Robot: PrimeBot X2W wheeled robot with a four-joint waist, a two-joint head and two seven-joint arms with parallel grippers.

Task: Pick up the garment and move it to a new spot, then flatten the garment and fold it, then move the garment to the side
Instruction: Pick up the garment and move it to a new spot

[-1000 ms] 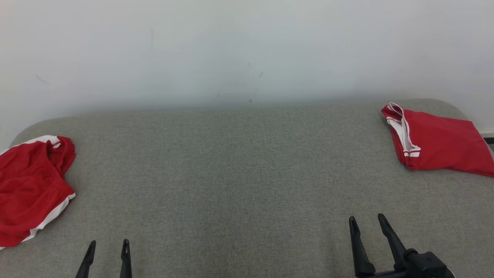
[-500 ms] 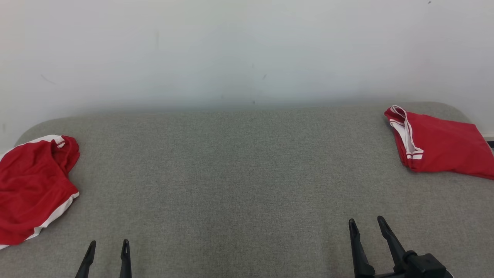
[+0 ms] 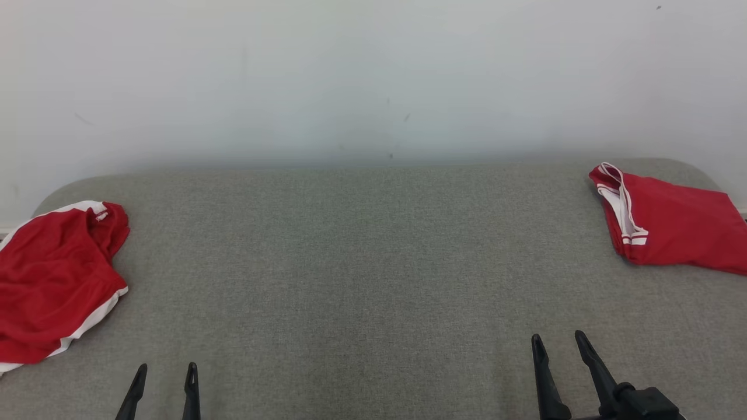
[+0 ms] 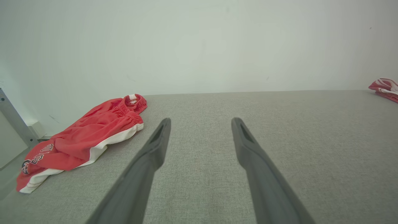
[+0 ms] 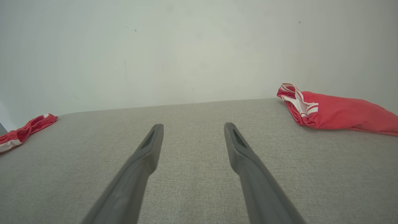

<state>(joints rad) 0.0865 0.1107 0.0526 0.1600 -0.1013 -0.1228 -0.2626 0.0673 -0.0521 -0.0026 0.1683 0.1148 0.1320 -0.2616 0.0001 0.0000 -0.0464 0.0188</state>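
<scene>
A crumpled red garment [image 3: 52,280] with white trim lies at the left end of the grey fabric surface [image 3: 373,262]; the left wrist view shows this garment [image 4: 87,137] to the left of the fingers. A second red garment [image 3: 677,227], folded with white stripes, lies at the far right [image 5: 335,113]. My left gripper [image 3: 166,368] stands open near the front edge, well apart from the crumpled garment, with nothing between its fingers [image 4: 201,119]. My right gripper [image 3: 557,336] is open too and empty [image 5: 193,125], well short of the folded garment.
A white wall [image 3: 373,76] rises directly behind the surface. The surface has rounded back corners. A metal frame post [image 4: 12,119] stands beyond its left end in the left wrist view.
The whole head picture has drifted slightly to the right, so the camera has moved. Both garments and both grippers stay as they were.
</scene>
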